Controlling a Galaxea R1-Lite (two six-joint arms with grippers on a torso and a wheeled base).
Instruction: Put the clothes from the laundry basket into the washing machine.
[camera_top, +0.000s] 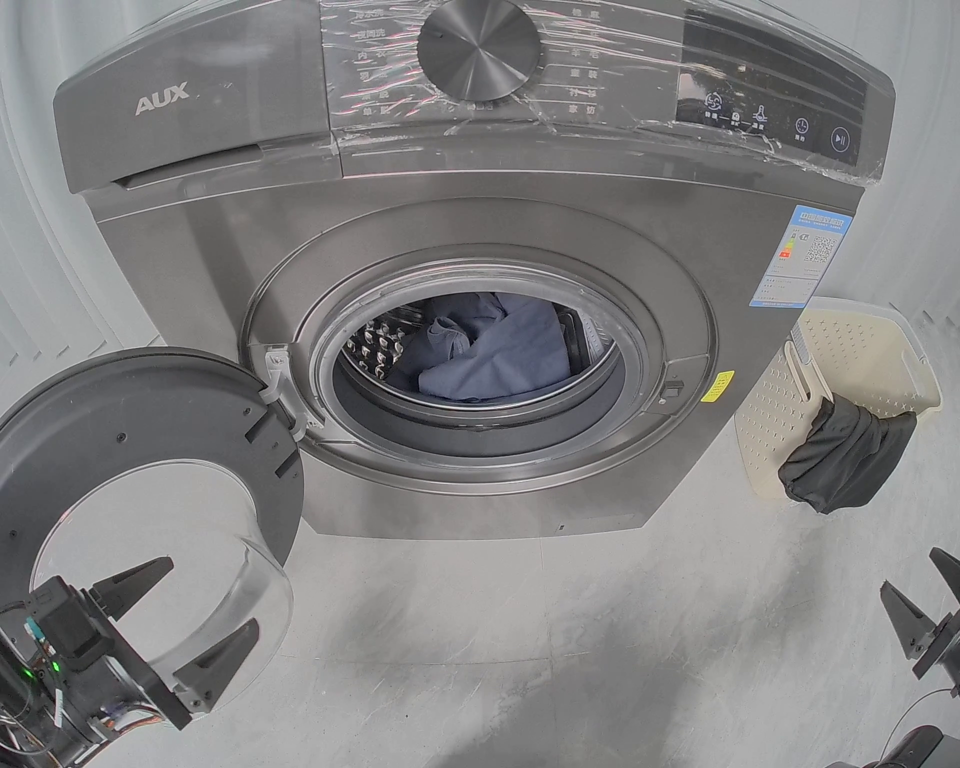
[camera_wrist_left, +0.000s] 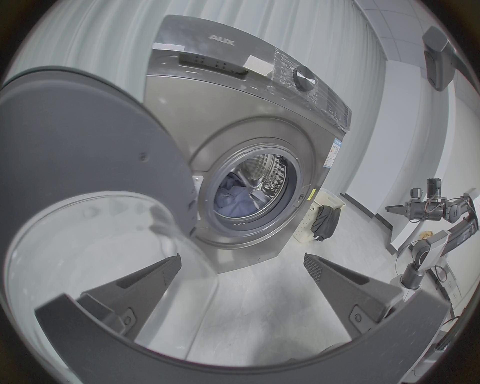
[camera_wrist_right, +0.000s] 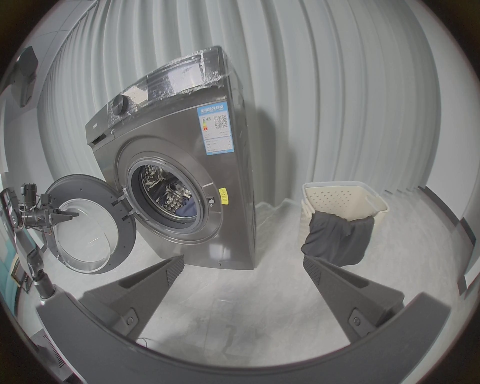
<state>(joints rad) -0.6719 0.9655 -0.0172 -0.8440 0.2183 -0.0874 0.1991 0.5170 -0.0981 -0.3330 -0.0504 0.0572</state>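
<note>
The washing machine (camera_top: 480, 200) carries a logo (camera_top: 162, 98) at its upper left, a blue-and-white label (camera_top: 802, 257) at the upper right of its front, and a small yellow sticker (camera_top: 717, 386) beside the opening. The print around the dial (camera_top: 479, 47) sits under plastic film, too small for me to read. My left pincer (camera_top: 212, 594) hangs low in front of the open door (camera_top: 130, 420), fingers spread wide, holding nothing. My right pincer (camera_top: 908, 569) is low on the right, also spread and empty. Blue clothes (camera_top: 490, 350) lie inside the drum (camera_top: 375, 345). The laundry basket (camera_top: 870, 350) stands just right of the machine, with a dark garment (camera_top: 848, 455) draped over its rim.
</note>
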